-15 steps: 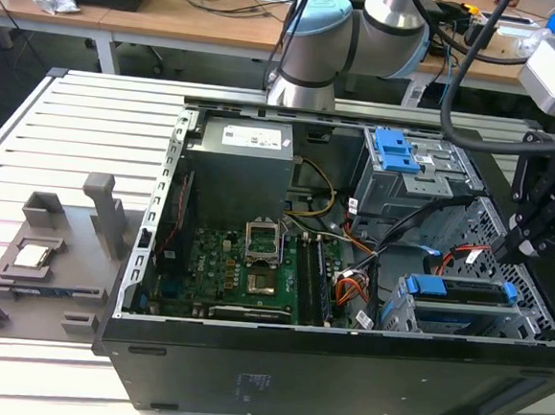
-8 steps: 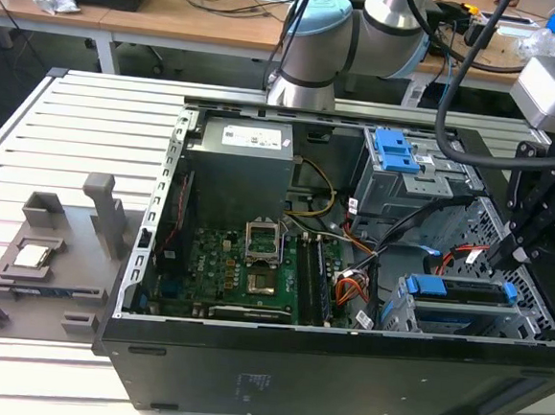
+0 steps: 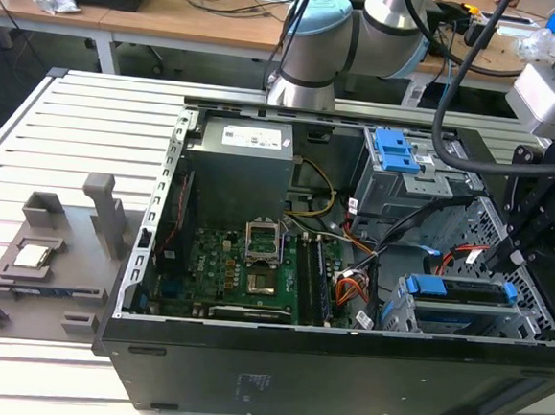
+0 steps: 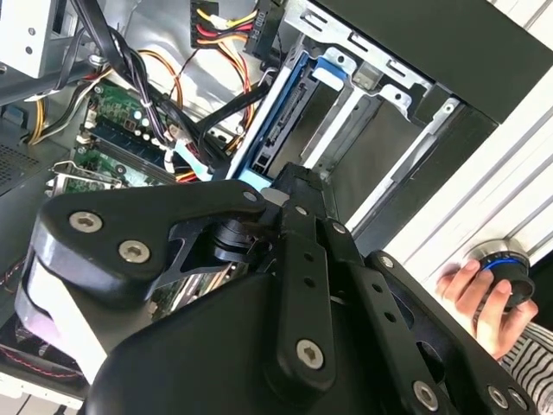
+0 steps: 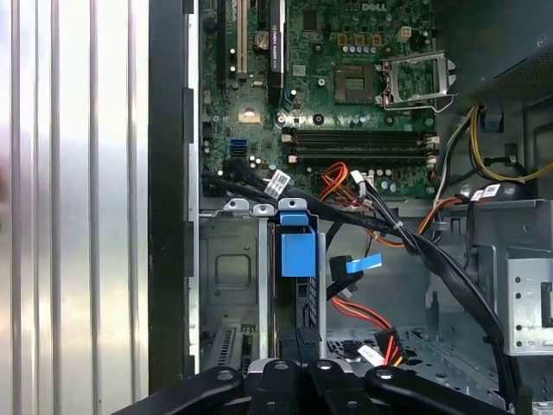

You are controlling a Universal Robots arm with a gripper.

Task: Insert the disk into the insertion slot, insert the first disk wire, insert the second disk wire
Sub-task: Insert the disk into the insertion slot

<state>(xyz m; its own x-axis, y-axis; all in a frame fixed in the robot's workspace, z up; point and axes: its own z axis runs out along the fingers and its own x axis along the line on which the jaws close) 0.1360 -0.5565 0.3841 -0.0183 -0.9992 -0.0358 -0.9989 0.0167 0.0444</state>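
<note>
The disk (image 3: 463, 290), a flat silver drive in a bright blue carrier, sits inside the insertion slot (image 3: 399, 308), the perforated metal cage at the case's corner on the exterior view's right. Both wrist views show its edge, disk (image 5: 298, 255) and disk (image 4: 275, 130), within the cage walls (image 5: 229, 277). My gripper (image 3: 506, 256) hangs just over the disk's back end, close to a red wire (image 3: 468, 251). Black linkages of the gripper (image 5: 298, 367) cover that end. A black wire with a blue tab (image 5: 363, 264) and red and yellow wires (image 5: 371, 316) lie loose beside the cage.
The open computer case holds a green motherboard (image 3: 253, 268), a grey power supply (image 3: 237, 166) and a taller grey bay with a blue latch (image 3: 397, 152). A grey fixture with a small chip (image 3: 38, 256) lies outside. A person's hand (image 4: 471, 298) rests on a blue-ringed knob.
</note>
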